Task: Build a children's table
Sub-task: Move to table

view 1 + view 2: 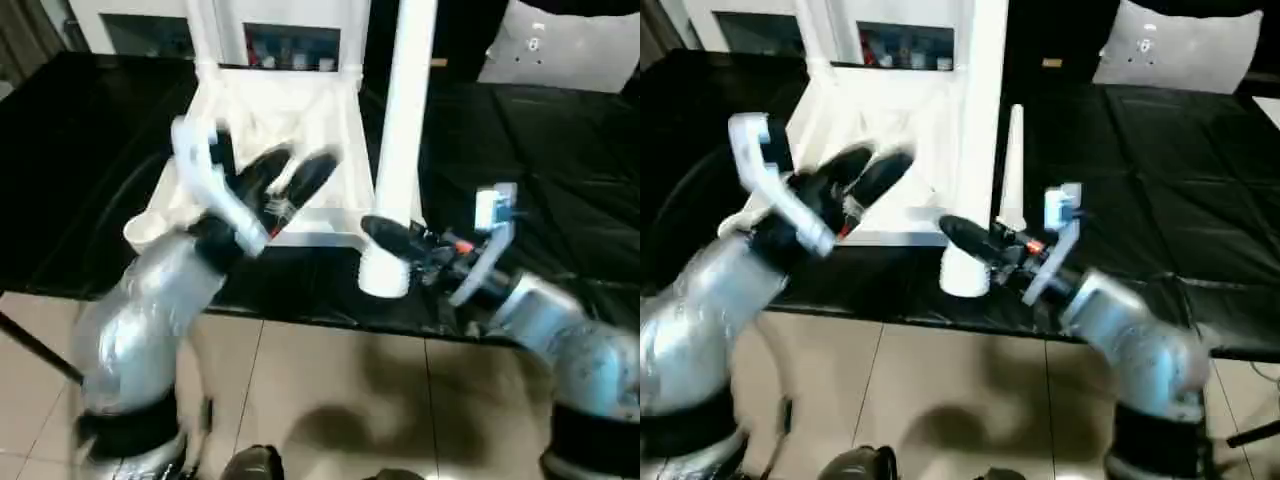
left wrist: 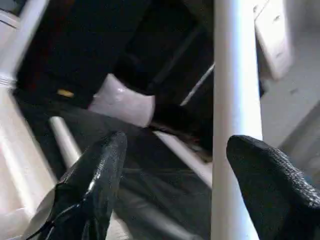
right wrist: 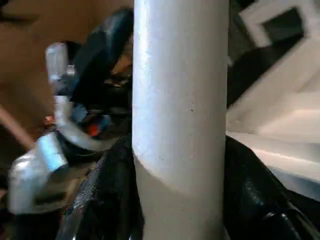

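Observation:
The white table top (image 1: 300,110) lies underside up on the black-covered table (image 1: 560,150), with slim white legs (image 1: 205,35) rising at its far corners. My right gripper (image 1: 392,245) is shut on a thick white leg (image 1: 405,120) that stands upright just off the top's near right corner, its lower end (image 1: 385,275) at the table's front edge. In the right wrist view this leg (image 3: 180,100) sits between the two black fingers (image 3: 107,200). My left gripper (image 1: 300,160) hovers open over the top, holding nothing. Another tapered leg (image 1: 1012,150) is beside the held one.
A white cabinet with glass doors (image 1: 285,40) stands behind the table. A white pillow-like pad (image 1: 1185,45) rests at the back right. The black table's front edge (image 1: 300,310) borders a tiled floor (image 1: 330,400). A round corner socket (image 1: 145,232) is near my left forearm.

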You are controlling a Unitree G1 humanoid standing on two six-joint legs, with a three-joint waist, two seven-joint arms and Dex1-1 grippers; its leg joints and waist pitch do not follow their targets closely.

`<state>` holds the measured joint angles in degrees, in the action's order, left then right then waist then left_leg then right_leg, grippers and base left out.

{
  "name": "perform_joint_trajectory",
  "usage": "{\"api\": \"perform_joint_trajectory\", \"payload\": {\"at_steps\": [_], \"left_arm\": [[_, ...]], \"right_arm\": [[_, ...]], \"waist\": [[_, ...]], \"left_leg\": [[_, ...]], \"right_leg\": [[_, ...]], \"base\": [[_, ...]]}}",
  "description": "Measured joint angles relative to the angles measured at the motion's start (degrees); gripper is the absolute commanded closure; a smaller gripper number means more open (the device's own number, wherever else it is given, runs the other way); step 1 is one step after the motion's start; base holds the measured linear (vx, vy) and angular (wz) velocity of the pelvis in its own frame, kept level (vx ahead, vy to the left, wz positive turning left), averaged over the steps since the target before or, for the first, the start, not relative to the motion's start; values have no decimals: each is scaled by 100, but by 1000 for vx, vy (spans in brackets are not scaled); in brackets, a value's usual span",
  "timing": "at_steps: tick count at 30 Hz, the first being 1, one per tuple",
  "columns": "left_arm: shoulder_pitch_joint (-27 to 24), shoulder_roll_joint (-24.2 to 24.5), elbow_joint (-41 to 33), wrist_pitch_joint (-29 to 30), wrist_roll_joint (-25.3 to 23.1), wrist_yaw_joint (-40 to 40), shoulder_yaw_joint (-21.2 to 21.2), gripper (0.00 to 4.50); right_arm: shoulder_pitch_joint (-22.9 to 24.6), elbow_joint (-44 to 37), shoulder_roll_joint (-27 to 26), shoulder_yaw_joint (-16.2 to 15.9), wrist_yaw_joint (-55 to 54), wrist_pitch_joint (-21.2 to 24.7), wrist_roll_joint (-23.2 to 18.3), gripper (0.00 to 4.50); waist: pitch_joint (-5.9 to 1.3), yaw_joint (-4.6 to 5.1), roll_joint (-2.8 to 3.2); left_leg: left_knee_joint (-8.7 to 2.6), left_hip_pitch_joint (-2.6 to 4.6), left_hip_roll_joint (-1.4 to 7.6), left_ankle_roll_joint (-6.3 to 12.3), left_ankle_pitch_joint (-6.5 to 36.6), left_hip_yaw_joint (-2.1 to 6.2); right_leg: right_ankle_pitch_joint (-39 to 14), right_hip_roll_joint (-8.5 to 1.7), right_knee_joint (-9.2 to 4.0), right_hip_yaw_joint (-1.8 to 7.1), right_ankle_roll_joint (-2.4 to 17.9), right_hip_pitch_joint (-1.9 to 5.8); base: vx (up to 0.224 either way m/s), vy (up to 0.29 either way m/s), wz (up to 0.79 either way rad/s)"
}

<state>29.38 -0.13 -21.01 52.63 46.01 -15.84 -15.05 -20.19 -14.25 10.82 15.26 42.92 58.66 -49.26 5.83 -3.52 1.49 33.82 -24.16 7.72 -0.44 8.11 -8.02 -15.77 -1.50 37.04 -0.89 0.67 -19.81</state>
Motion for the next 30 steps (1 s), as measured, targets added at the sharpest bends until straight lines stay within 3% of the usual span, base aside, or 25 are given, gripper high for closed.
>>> {"api": "perform_joint_trajectory", "payload": {"at_steps": [2, 6, 9, 12, 20, 25, 30], "left_arm": [[146, 20, 175, 135, 160, -10, -80, 72], [548, 361, 679, 50, -537, 121, 167, 72], [563, 556, 954, 0, -965, 180, 599, 72], [660, 536, 1010, -2, -1079, 230, 880, 72], [805, 478, 850, -3, -1296, 233, 1393, 72], [954, 604, 819, -188, -1788, 298, 1919, 72], [954, 663, 835, -399, -2170, 425, 2103, 72]], "right_arm": [[-3, 105, 214, -38, 204, -1, -48, 261], [-5, 175, 501, -358, 456, -108, 90, 261], [-7, 172, 589, -672, 410, -419, 513, 261], [-10, 173, 584, -963, 320, -686, 893, 261], [-60, 210, 754, -1335, 105, -1321, 1512, 261], [-190, 496, 730, -1616, -227, -1678, 2085, 261], [-211, 589, 601, -1778, -512, -1810, 2292, 261]], "waist": [[-2, -27, -10], [-2, -111, -15], [-2, -151, -17], [-1, -184, -21], [-1, -173, -22], [-1, -157, -22], [-1, -151, -22]], "left_leg": [[9, -4, 3, 15, 1, -17], [13, -7, 9, 24, -5, -33], [13, -8, 9, 27, -9, -41], [13, -14, 11, 28, -10, -51], [13, -22, 11, 58, -24, -70], [13, -21, 12, 66, -30, -71], [12, -23, 13, 66, -30, -75]], "right_leg": [[4, -5, -1, 0, -7, 1], [27, -10, -10, 7, -52, 0], [31, -14, -9, 8, -59, -3], [32, -21, -8, 4, -61, -8], [33, -31, -7, 3, -61, -14], [41, -32, -6, 3, -73, -14], [43, -32, -7, 4, -75, -17]], "base": [[0, 0, 0], [0, 0, 0], [0, 0, 0], [0, 0, 0], [0, 0, 0], [0, 0, 0], [0, 0, 0]]}}
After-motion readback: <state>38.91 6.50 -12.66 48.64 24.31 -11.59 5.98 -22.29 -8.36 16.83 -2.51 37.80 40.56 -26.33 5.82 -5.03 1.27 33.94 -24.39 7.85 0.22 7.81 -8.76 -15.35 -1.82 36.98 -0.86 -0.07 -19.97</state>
